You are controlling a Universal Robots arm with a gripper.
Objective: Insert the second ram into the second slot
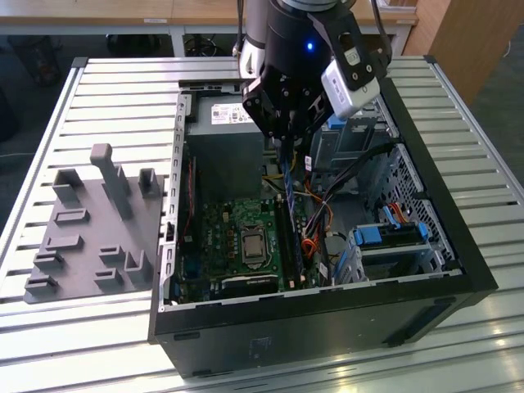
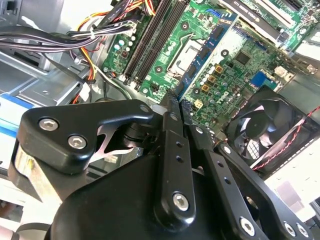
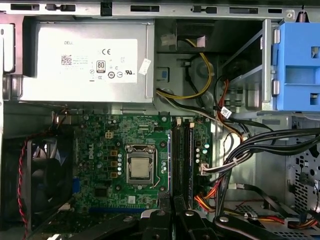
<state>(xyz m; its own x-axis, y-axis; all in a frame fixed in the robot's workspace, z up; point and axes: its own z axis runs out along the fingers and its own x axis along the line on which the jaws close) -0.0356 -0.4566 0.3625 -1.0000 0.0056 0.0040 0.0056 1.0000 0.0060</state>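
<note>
Right now your gripper (image 2: pixel 176 106) has its jaws pinching the second ram (image 2: pixel 209 47) on edge above the motherboard (image 3: pixel 100 150), apparently so its long edge can meet the memory slots (image 3: pixel 181 155) below, which sit between the processor socket (image 3: pixel 138 167) and a bundle of cables (image 3: pixel 260 145) that crowds the approach on one side.

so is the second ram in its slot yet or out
Out. The second ram is clamped in the gripper jaws, hanging over the motherboard, not seated in the slots.
</note>
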